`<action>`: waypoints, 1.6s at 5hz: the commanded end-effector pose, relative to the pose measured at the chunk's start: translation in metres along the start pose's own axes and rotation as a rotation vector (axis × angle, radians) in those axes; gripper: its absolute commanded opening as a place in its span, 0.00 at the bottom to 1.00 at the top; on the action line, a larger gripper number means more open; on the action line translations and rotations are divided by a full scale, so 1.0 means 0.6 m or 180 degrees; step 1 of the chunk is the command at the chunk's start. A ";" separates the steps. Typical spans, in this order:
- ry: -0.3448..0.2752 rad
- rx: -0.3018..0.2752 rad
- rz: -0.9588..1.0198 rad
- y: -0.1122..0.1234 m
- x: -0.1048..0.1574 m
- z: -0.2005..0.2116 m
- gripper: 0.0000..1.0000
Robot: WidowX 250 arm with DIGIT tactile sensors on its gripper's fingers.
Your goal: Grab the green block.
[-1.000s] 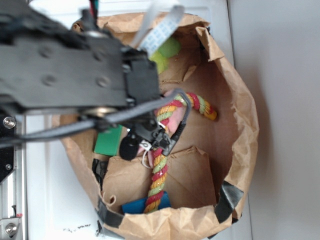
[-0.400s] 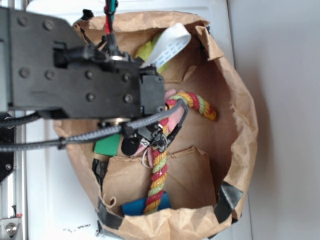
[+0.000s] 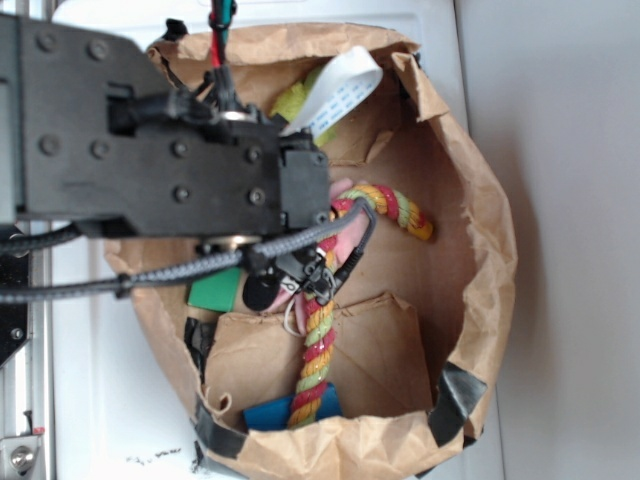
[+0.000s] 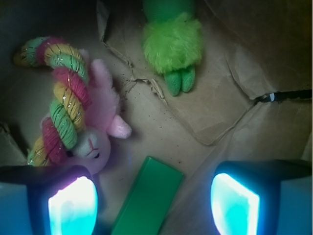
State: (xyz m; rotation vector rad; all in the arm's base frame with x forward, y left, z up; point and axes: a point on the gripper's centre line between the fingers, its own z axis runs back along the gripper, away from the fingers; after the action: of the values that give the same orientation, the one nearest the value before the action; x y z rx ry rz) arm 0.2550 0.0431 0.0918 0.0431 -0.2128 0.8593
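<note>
The green block (image 4: 149, 198) is a flat medium-green slab lying on the brown paper floor of the bag, slanted, its near end running out of the bottom of the wrist view. My gripper (image 4: 154, 205) hangs above it, open, with the block lying between and below the two glowing fingertips (image 4: 73, 205). Nothing is held. In the exterior view only a corner of the green block (image 3: 215, 290) shows under the black arm, and the gripper (image 3: 290, 285) is mostly hidden by it.
A pink plush unicorn (image 4: 98, 137) with a striped rope across it (image 4: 61, 98) lies just left of the block. A fuzzy yellow-green plush toy (image 4: 172, 41) lies farther ahead. A blue block (image 3: 272, 413) sits by the bag's near wall. Paper bag walls (image 3: 480, 220) surround everything.
One second ago the arm sat higher and more to the left in the exterior view; it has since shifted down and right over the bag. Since 0.4 s ago nothing has moved.
</note>
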 end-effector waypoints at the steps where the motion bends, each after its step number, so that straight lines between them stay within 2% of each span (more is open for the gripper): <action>1: -0.0068 -0.0011 -0.0164 0.016 0.013 -0.014 1.00; 2: -0.0067 -0.0010 -0.0284 0.017 0.007 -0.024 1.00; 5: 0.0182 0.0010 -0.0418 0.036 -0.024 -0.029 1.00; 6: 0.0284 -0.0065 -0.0363 0.029 -0.037 -0.037 1.00; 8: 0.0276 -0.0364 -0.0182 0.014 -0.031 -0.056 1.00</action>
State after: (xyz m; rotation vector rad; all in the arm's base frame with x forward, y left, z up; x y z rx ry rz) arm 0.2406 0.0264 0.0486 -0.0947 -0.1541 0.7954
